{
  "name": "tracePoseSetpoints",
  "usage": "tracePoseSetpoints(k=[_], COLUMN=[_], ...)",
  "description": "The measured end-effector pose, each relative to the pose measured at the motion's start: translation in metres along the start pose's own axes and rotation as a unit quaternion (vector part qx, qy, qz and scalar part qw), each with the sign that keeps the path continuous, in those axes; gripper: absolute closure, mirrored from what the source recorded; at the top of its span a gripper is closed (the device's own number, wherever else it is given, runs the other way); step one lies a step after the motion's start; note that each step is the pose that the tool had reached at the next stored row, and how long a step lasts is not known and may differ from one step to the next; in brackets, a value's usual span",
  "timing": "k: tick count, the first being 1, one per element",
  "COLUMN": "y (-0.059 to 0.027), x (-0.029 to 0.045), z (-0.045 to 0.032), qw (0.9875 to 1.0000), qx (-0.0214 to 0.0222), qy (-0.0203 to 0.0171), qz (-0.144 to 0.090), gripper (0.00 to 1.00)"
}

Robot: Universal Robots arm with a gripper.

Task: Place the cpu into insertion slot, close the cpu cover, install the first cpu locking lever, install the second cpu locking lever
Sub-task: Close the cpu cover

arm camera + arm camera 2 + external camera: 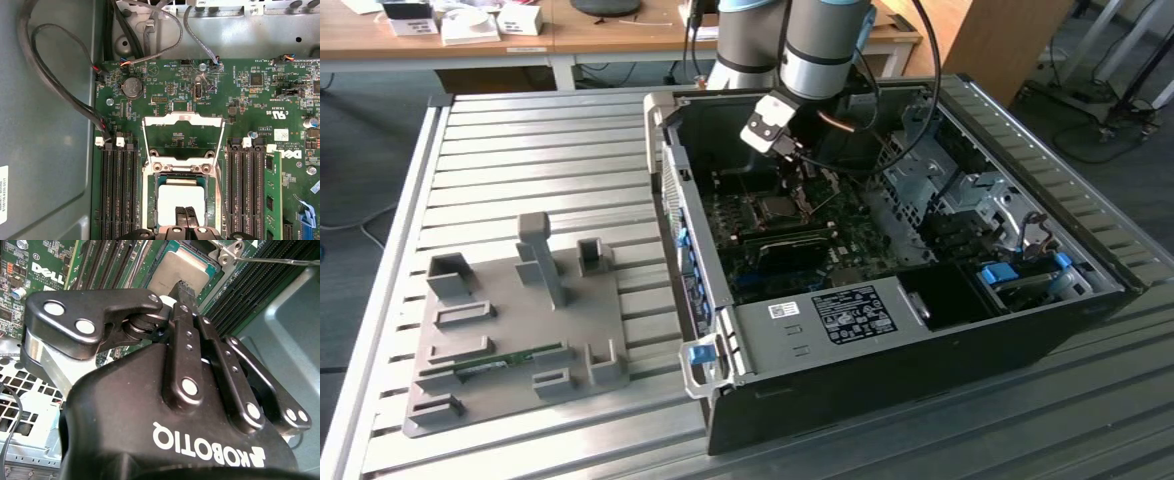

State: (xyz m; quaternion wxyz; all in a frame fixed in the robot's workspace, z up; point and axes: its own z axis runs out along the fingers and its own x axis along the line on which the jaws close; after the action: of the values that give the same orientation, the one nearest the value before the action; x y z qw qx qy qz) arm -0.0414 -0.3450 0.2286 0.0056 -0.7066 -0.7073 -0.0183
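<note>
At the exterior view's left, a grey fixture plate (pixel 520 330) lies on the desk (pixel 494 150). To its right is the open computer case (pixel 881 370). Inside it the claw (pixel 790 172), with fingers together, is right above the cpu (pixel 172 197), which sits in its socket. The cpu cover (pixel 182 119) is flipped open.

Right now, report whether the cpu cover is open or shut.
Open. In the first wrist view the cpu cover is swung back from the socket, leaving the cpu uncovered.
</note>
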Motion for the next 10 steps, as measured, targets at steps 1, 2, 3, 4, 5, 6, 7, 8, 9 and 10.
tracePoseSetpoints(k=[1, 2, 3, 4, 5, 6, 7, 8, 9, 10], y=[0.0000, 0.0000, 0.0000, 0.0000, 0.0000, 0.0000, 0.0000, 0.0000, 0.0000, 0.0001], x=[0.0000, 0.0000, 0.0000, 0.0000, 0.0000, 0.0000, 0.0000, 0.0001, 0.0001, 0.0001], z=[0.0000, 0.0001, 0.0001, 0.0001, 0.0000, -0.0003, -0.0009, -0.0016, -0.0024, -0.0034], qw=[1.0000, 1.0000, 1.0000, 1.0000, 1.0000, 1.0000, 1.0000, 1.0000, 1.0000, 1.0000], qx=[0.0000, 0.0000, 0.0000, 0.0000, -0.0001, 0.0000, 0.0000, 0.0001, 0.0001, 0.0001], qy=[0.0000, 0.0000, 0.0000, 0.0000, 0.0001, 0.0000, 0.0000, 0.0000, 0.0000, 0.0000], qz=[0.000, 0.000, 0.000, 0.000, 0.000, 0.000, 0.000, 0.000, 0.000, 0.000], gripper=[0.89, 0.89, 0.89, 0.89, 0.89, 0.89, 0.89, 0.89, 0.89, 0.89])
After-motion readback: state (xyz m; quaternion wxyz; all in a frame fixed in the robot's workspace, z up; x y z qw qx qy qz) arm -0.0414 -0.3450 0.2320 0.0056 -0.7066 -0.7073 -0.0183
